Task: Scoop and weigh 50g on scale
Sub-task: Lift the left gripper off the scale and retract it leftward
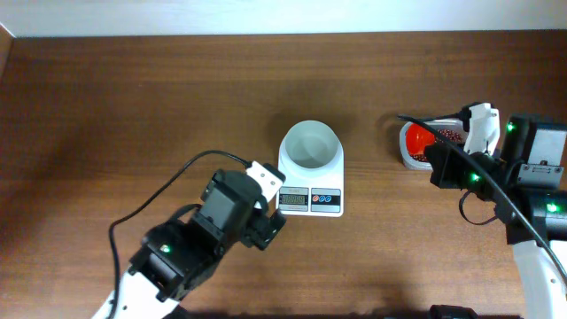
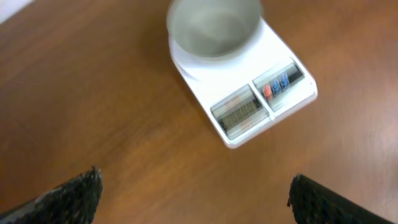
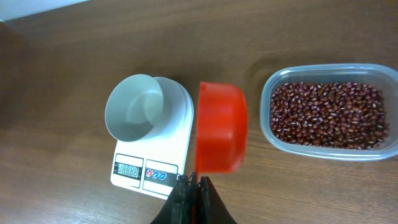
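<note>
Small white digital kitchen scale (image 2: 242,93) lies just ahead of the open left hand (image 2: 194,186); the right hand (image 3: 193,186) pinches an orange plastic scoop (image 3: 221,127).

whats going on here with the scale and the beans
Two robot arms are set up to weigh beans. The right gripper is shut on an orange scoop, held beside the clear tub of reddish-brown beans. The left gripper is open and holds nothing, hovering over the table just in front of the white scale. The bowl on the scale looks empty, so nothing has been weighed yet.
</note>
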### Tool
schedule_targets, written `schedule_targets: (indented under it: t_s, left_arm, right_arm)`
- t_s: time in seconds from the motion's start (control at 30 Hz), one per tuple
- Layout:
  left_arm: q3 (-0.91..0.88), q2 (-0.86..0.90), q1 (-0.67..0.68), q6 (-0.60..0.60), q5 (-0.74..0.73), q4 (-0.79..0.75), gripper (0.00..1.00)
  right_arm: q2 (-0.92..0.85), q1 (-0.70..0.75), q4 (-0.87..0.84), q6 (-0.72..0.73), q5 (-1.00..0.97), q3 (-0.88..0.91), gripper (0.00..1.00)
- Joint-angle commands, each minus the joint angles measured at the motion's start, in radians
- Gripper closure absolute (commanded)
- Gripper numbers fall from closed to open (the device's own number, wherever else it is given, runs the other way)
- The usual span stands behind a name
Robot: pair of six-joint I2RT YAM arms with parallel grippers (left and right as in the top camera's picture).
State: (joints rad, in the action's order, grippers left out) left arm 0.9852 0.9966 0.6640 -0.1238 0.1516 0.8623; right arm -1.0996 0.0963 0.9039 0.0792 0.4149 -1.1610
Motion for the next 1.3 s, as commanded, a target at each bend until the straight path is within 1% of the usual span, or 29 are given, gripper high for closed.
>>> schedule_targets:
  t_s: [0.0, 0.07, 0.17, 0.23, 0.3, 0.33, 0.37, 0.4, 0.5, 0.63, 0.73, 0.83, 0.93, 1.03, 1.13, 1.27]
  left_arm:
    - [0.128, -0.005, -0.111, -0.278, -0.158, 0.118, 0.01]
    - [0.146, -0.005, -0.15, -0.297, -0.183, 0.148, 0.01]
    - [0.146, -0.001, -0.188, -0.296, -0.174, 0.186, 0.01]
    - [0.145, 0.007, -0.192, -0.277, -0.191, 0.214, 0.01]
    - [0.145, 0.017, -0.192, -0.289, -0.199, 0.201, 0.01]
    - [0.145, 0.02, -0.195, -0.323, -0.222, 0.206, 0.01]
    - [0.145, 0.021, -0.208, -0.388, -0.286, 0.219, 0.01]
    - [0.145, 0.021, -0.224, -0.42, -0.335, 0.225, 0.01]
    - [0.146, 0.021, -0.31, -0.445, -0.406, 0.233, 0.01]
    - [0.149, 0.021, -0.428, -0.532, -0.536, 0.234, 0.01]
    - [0.149, 0.021, -0.476, -0.532, -0.537, 0.232, 0.01]
    - [0.149, 0.021, -0.482, -0.532, -0.537, 0.232, 0.01]
    - [0.149, 0.021, -0.482, -0.532, -0.537, 0.232, 0.01]
    - [0.149, 0.021, -0.482, -0.532, -0.536, 0.231, 0.01]
    - [0.149, 0.021, -0.482, -0.532, -0.522, 0.231, 0.01]
    - [0.149, 0.021, -0.482, -0.532, -0.522, 0.231, 0.01]
  right_arm:
    - [-0.002, -0.005, 0.004, 0.011, 0.046, 0.0, 0.96]
    - [-0.002, -0.005, 0.005, 0.011, 0.053, 0.0, 0.96]
    - [-0.002, -0.005, 0.024, 0.011, 0.085, 0.0, 0.96]
    - [-0.002, -0.005, 0.066, 0.011, 0.101, 0.0, 0.96]
    - [-0.002, -0.005, 0.105, 0.011, 0.101, 0.0, 0.96]
    - [-0.002, -0.005, 0.111, 0.011, 0.101, 0.0, 0.96]
    - [-0.002, -0.005, 0.114, 0.011, 0.101, 0.0, 0.96]
    - [-0.001, -0.005, 0.116, 0.011, 0.102, 0.0, 0.96]
    - [0.0, -0.005, 0.14, 0.011, 0.113, -0.001, 0.96]
    - [0.006, -0.003, 0.164, 0.041, 0.113, -0.001, 0.96]
    - [0.033, -0.003, 0.164, 0.088, 0.113, -0.001, 0.96]
    - [0.058, -0.003, 0.163, 0.095, 0.113, 0.0, 0.96]
    - [0.075, -0.004, 0.167, 0.165, 0.117, 0.0, 0.96]
    - [0.074, -0.004, 0.166, 0.16, 0.129, 0.0, 0.96]
    - [0.074, -0.004, 0.165, 0.08, 0.18, 0.0, 0.96]
    - [0.074, -0.004, 0.162, 0.075, 0.207, 0.0, 0.96]
